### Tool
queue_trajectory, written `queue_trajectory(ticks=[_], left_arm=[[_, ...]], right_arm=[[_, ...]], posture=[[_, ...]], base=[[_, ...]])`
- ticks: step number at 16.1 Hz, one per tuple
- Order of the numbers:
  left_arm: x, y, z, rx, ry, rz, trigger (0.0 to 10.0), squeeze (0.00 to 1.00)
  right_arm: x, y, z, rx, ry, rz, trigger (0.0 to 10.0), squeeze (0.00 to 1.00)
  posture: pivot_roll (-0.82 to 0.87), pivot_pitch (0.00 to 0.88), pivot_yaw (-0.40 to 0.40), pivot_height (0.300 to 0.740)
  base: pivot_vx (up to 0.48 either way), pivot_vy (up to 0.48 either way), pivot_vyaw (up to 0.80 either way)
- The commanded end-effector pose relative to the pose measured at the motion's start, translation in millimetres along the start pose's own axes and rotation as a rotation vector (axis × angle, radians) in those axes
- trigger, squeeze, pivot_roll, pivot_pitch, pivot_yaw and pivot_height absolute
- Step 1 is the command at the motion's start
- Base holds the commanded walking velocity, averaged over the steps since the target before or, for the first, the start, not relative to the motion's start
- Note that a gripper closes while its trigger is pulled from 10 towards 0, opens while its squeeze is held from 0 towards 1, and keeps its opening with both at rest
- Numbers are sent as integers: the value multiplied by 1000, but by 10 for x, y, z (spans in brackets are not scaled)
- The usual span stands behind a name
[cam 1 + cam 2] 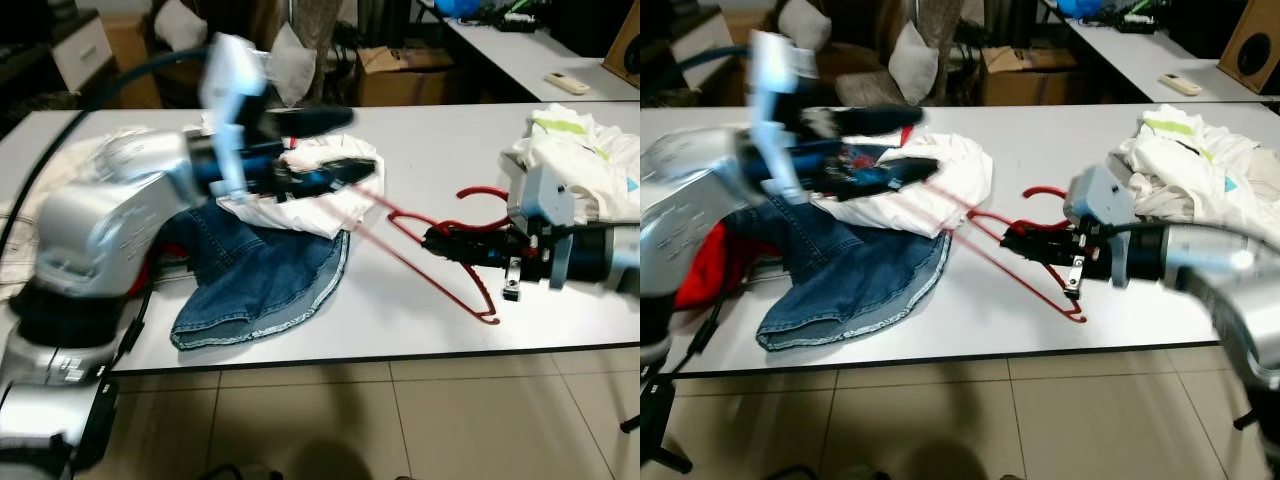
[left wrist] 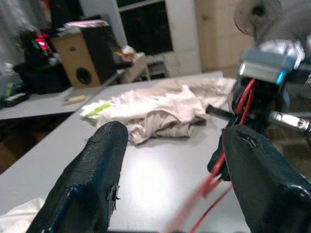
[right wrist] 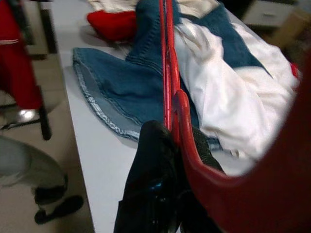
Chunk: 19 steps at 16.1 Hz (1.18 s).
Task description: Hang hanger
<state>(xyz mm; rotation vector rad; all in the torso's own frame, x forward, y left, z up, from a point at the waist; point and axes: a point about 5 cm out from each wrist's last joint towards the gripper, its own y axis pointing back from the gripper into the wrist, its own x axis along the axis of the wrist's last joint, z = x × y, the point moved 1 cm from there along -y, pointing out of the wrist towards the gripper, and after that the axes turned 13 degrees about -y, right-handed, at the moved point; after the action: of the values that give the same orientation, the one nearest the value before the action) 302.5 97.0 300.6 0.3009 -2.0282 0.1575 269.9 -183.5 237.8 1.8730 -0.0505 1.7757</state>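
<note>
On the long white counter point(image 1: 420, 310) we see our right hand point(image 1: 440, 243) with its two black fingers closed tight on the thin red plastic hanger point(image 1: 440, 255), near the bend below the hook. The hanger lies low over the counter, with its hook curving up beside the right hand and its long arms reaching toward the crumpled white shirt point(image 1: 320, 195) in the middle of the counter. In the right wrist view the red bar point(image 3: 167, 73) runs straight away from the black fingers point(image 3: 153, 179) and passes over the blue denim garment point(image 3: 126, 82) and the white cloth. Our left hand point(image 1: 330, 150) is above the white shirt, and its picture is blurred in the head views. In the left wrist view its two black fingers point(image 2: 92, 179) stand wide apart with nothing between them, and they look toward the right hand that grips the red hanger. The blue denim garment with pale stitched hem point(image 1: 255, 280) lies spread near the front edge of the counter, partly under the white shirt. A red cloth point(image 1: 705, 255) lies beside the denim, under our left arm. At the far right of the counter there is a heap of white clothes with green marks point(image 1: 580, 150), just behind the right arm.
</note>
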Motion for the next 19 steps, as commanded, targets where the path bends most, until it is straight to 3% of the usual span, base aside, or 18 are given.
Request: queue_trajectory(ticks=[1,4,5,10,13,14,15,17,18,19], left_arm=[[7,-30,7,-56,-34,-49,10000,0],[-203,-31,29,-127,-54,-185,10000,0],[-289,-69,27,-148,-11,-204,10000,0],[-337,-173,61,-219,-11,-215,10000,0],[-270,-217,89,-260,-19,-176,10000,0],[-281,-229,89,-257,-33,-189,10000,0],[-357,-261,67,-230,-111,-256,10000,0],[-384,-305,7,-171,-124,-266,10000,0],[-405,-319,-19,-149,-151,-288,8902,0],[-416,-332,-32,-135,-183,-292,6824,0]], right_arm=[[27,6,9,30,29,-25,10000,0],[106,1,36,62,71,-48,10000,0],[148,-2,13,107,102,-70,10000,0],[204,-26,65,134,157,-110,10000,0],[176,-69,224,44,197,-171,10000,0],[181,-81,246,32,203,-175,10000,0],[222,-109,283,10,218,-166,10000,0],[262,-124,308,-4,244,-170,10000,0],[277,-130,323,-16,254,-171,10000,0],[295,-139,341,-31,267,-171,10000,0]], posture=[[-46,0,16,740],[-49,0,18,740],[-57,0,20,740],[-62,0,30,740],[-63,0,44,740],[-63,0,46,740],[-63,0,51,740],[-65,0,59,740],[-66,0,63,740],[-67,0,65,740]], base=[[0,0,0],[0,0,0],[0,0,0],[0,0,0],[0,0,0],[0,0,0],[0,0,0],[0,0,0],[0,0,0],[0,0,0]])
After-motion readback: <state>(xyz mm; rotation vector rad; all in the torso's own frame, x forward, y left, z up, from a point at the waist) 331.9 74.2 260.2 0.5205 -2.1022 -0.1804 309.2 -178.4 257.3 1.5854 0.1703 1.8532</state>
